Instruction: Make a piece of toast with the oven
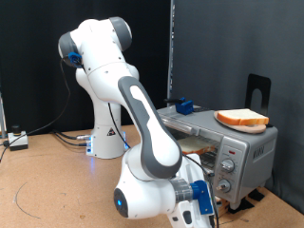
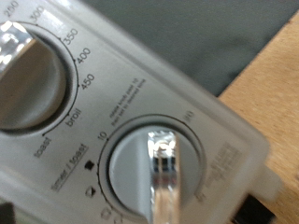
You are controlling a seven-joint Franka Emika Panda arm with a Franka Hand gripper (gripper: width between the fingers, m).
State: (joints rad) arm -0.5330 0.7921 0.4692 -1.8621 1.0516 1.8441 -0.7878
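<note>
Setting: a black curtain backed a brown bench [image 1: 38, 176], seen from the exterior view.

Far left: a small box with cables [image 1: 17, 140] lay on the bench by the edge of the picture, well apart from the work.

Left of centre: the white arm [image 1: 119, 90] rose from its base and bent down towards the bottom of the picture. Its hand, with blue fittings [image 1: 195, 195], sat low at the front right of the oven, level with the knobs. The fingers themselves were out of sight in both views, so whether they were spread or pressed together could not be told.

Right: the silver oven [image 1: 223, 142] stood on the bench. A slice of bread [image 1: 242, 119] lay flat on its roof, most likely parked there as a spare. A second slice [image 1: 195, 142] appeared to rest inside on the rack, though that was dim.

Wrist view: close on the knob panel [image 2: 201, 89]. The temperature dial [image 2: 33, 79] sat beside the timer dial [image 2: 154, 168], whose bright ridge filled the foreground, which suggested the hand was there to work the timer.
</note>
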